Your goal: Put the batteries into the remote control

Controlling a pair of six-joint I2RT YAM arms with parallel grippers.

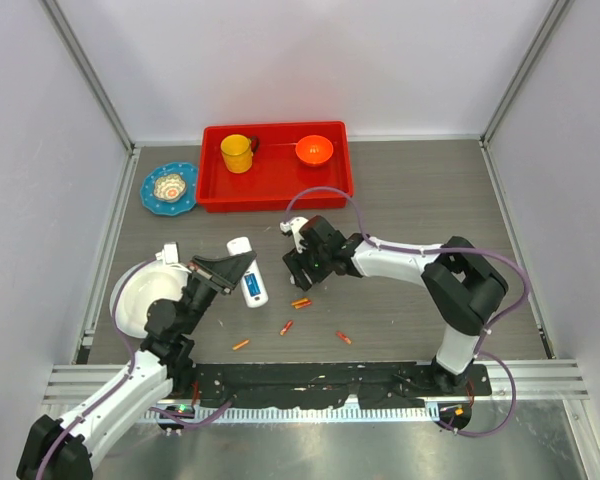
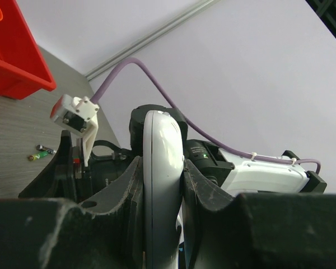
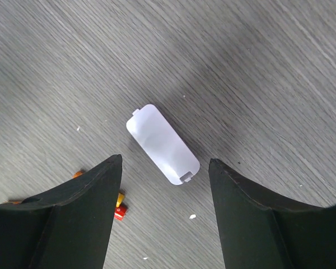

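While the left gripper (image 2: pixel 162 168) pinched the white remote control (image 2: pixel 159 140) between its jaws, the right gripper (image 3: pixel 165 161) hung spread wide over the small white cover (image 3: pixel 162 144) lying flat on the table (image 1: pixel 430 200), orange batteries (image 1: pixel 301 301) scattered nearby.

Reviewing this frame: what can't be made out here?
Battery bay of the remote control: the left wrist view shows only its edge, clamped in the left gripper; too small from above.
The cover: hidden under the right gripper in the top view.
The batteries: partly behind a finger in the right wrist view; count unclear.
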